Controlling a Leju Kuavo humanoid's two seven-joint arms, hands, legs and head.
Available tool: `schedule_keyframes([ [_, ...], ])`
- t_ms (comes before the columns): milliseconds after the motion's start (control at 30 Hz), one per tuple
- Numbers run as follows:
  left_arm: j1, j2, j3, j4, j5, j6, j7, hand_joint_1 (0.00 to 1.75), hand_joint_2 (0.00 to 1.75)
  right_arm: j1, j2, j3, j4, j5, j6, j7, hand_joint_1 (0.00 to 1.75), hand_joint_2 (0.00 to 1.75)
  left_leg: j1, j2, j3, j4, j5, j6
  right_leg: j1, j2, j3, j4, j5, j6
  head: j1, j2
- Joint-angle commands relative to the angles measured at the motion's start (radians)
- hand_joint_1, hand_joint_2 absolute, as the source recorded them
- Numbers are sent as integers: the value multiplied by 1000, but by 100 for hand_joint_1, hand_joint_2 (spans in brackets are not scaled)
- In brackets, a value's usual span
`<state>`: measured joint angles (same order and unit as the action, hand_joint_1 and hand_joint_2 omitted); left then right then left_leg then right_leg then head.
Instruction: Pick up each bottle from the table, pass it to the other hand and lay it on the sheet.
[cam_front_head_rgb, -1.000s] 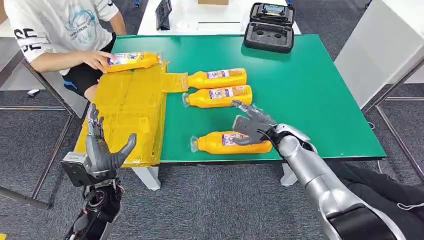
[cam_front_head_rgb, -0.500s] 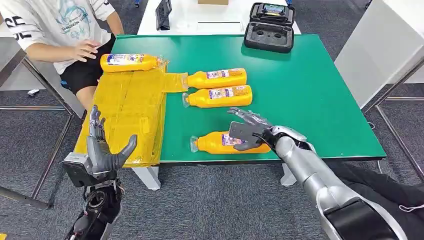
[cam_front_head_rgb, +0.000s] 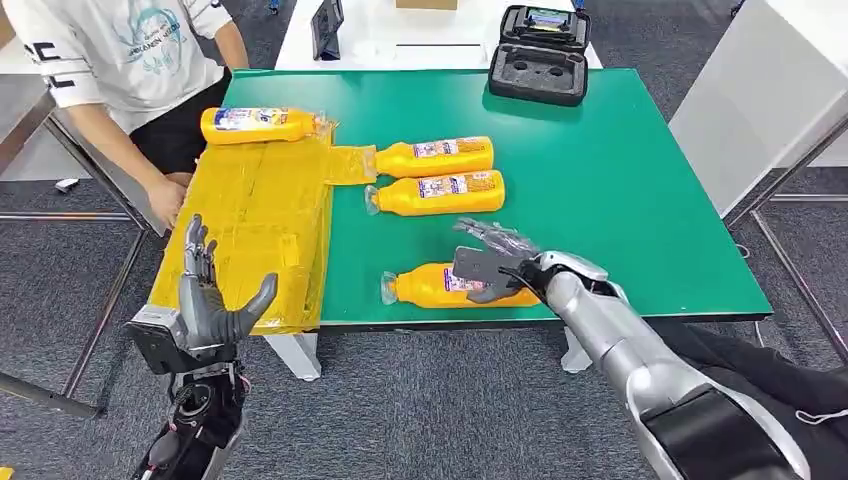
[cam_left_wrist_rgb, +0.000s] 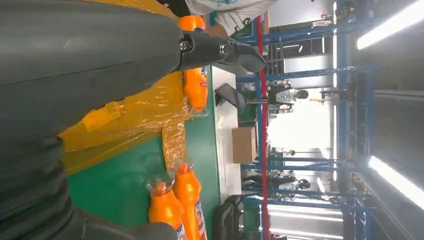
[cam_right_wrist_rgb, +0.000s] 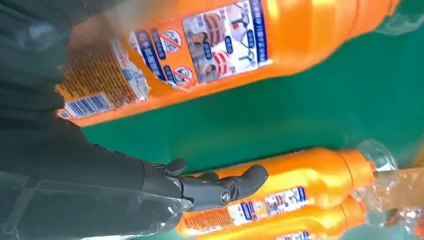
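The right robot hand (cam_front_head_rgb: 487, 262) is over the nearest orange bottle (cam_front_head_rgb: 440, 285), which lies flat on the green counter (cam_front_head_rgb: 620, 190) close to its front edge. Its fingers are spread above the bottle's fat end and do not look wrapped around it yet, so it holds nothing. The bottle is round and smooth, so I think a push from the fingers could roll it off the edge by the robot. A grab at the end only could let it tip and slip out. The left robot hand (cam_front_head_rgb: 208, 300) waits off to the side, open with fingers up, beside the yellow sheet (cam_front_head_rgb: 260, 215). A bad pass between the hands could drop the bottle on the floor. One bottle on the sheet (cam_front_head_rgb: 258, 124) lies far beyond the left robot hand, near a person (cam_front_head_rgb: 120, 60). Two more bottles (cam_front_head_rgb: 440, 175) lie just past the right robot hand. The labels have small pictures, blue writing and a barcode, too blurry to read.
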<state>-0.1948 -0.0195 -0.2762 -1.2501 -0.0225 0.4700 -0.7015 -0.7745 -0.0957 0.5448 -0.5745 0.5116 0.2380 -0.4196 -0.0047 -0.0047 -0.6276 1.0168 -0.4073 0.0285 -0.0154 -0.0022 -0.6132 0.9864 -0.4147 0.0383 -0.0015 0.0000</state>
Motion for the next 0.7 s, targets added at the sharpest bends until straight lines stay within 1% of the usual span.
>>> schedule_keyframes([
  [33, -34, -6, 10, 76, 1, -8, 3, 0, 175, -56, 14, 49, 115, 6, 5, 18, 0, 175, 1, 1, 5, 0, -2, -2, 1, 1, 5, 0, -2, -2, 0, 0],
  [67, -36, -9, 9, 78, 1, -8, 3, 0, 175, -54, 10, 51, 122, 8, 8, 20, 0, 175, 1, 0, 3, 0, -1, -1, 1, 0, 2, 0, -1, -1, 0, 0],
  [167, -39, -12, 9, 83, 3, -10, 3, 0, 175, -44, 5, 53, 133, 8, 15, 15, 0, 175, 2, 0, 7, -1, -2, -3, 2, 0, 7, -1, -2, -2, 0, 0],
  [200, -40, -14, 6, 85, 4, -11, 3, 0, 175, -38, 3, 57, 141, 11, 15, 17, 0, 175, 1, 0, 4, 0, -1, -2, 1, -1, 4, -1, -1, -1, 0, 0],
  [233, -39, -14, 6, 84, 3, -11, 3, 0, 175, -34, 3, 57, 144, 12, 12, 18, 0, 175, 1, -1, 5, -1, -1, -2, 1, -1, 5, -1, -1, -2, 0, 0],
  [300, -38, -16, 4, 83, 4, -10, 3, 0, 175, -34, 1, 59, 152, 12, 18, 21, 0, 175, 2, -1, 6, -1, -2, -2, 2, -1, 7, -2, -2, -2, 0, 0],
  [333, -38, -15, 2, 84, 2, -9, 3, 0, 175, -35, 0, 59, 156, 10, 25, 19, 0, 175, 1, -1, 3, 0, -1, -1, 1, -1, 3, -1, -1, -1, 0, 0],
  [367, -38, -15, 3, 85, 6, -10, 3, 0, 175, -36, -2, 61, 158, 12, 28, 20, 0, 175, 1, -1, 3, -1, -1, -1, 1, -1, 3, -1, -1, -1, 0, 0],
  [400, -37, -15, 5, 86, 5, -5, 3, 0, 175, -38, -3, 60, 160, 10, 28, 19, 0, 175, 1, -1, 5, -1, -2, -2, 1, -1, 6, -1, -2, -2, 0, 0],
  [433, -34, -18, 11, 80, 13, -1, 3, 0, 175, -39, -2, 59, 163, 7, 33, 15, 0, 175, 1, -1, 4, 0, -1, -2, 1, -1, 4, -1, -2, -2, 0, 0],
  [500, -34, -17, 10, 80, 12, -2, 3, 0, 175, -39, -2, 60, 163, 6, 35, 15, 0, 175, 2, 0, 6, 0, -3, -3, 2, -1, 6, -1, -3, -2, 0, 0],
  [533, -34, -17, 10, 80, 12, -2, 3, 0, 175, -39, -2, 60, 163, 6, 35, 15, 0, 175, 1, 0, 3, 0, -1, -2, 1, -1, 3, -1, -1, -1, 0, 0],
  [600, -32, -17, 13, 80, 15, -2, 3, 0, 175, -41, -1, 64, 163, 12, 30, 19, 0, 175, 1, 0, 5, 0, -2, -2, 2, -1, 5, -1, -2, -2, 0, 0],
  [633, -31, -17, 15, 80, 18, -4, 3, 0, 175, -43, -1, 69, 164, 16, 32, 22, 0, 175, 1, 0, 3, 0, -1, -1, 1, -1, 3, -1, -1, -1, 0, 0],
  [700, -28, -19, 18, 79, 22, -7, 3, 0, 175, -48, -1, 69, 168, 15, 36, 25, 0, 175, 1, 0, 5, 0, -2, -2, 1, 0, 5, -1, -2, -2, 0, 0],
])
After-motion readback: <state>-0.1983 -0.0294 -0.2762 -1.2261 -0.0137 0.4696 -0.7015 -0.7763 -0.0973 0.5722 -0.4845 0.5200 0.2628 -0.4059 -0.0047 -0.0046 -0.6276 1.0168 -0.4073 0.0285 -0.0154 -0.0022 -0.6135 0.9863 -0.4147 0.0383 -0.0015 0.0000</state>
